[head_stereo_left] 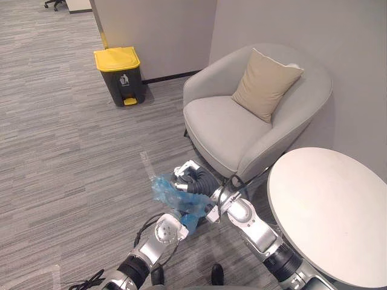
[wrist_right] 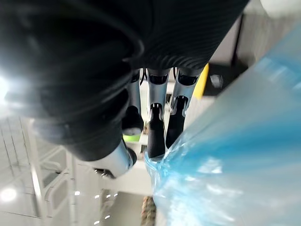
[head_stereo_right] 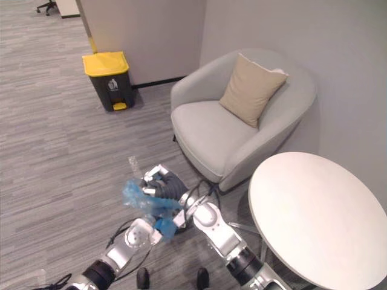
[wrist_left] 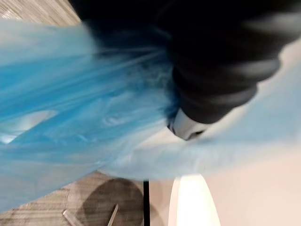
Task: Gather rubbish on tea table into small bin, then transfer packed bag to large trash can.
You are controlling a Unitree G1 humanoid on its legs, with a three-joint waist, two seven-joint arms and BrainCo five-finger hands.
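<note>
Now the left hand clenches the blue bag point(head_stereo_left: 164, 190) near the armchair point(head_stereo_left: 230, 130); the right hand is opening beside the bag.

Thin crinkled translucent blue plastic for the bag point(head_stereo_left: 167, 191). Matt grey cloth on the armchair point(head_stereo_left: 222, 130), beige weave on the cushion point(head_stereo_left: 265, 84). Smooth matt white surface point(head_stereo_left: 332, 211). Dark plastic pedal bin point(head_stereo_left: 125, 83), yellow plastic lid point(head_stereo_left: 116, 58). Ribbed grey carpet point(head_stereo_left: 60, 157).

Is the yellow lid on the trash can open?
No, the yellow lid lies flat and shut on top of the dark trash can.
</note>
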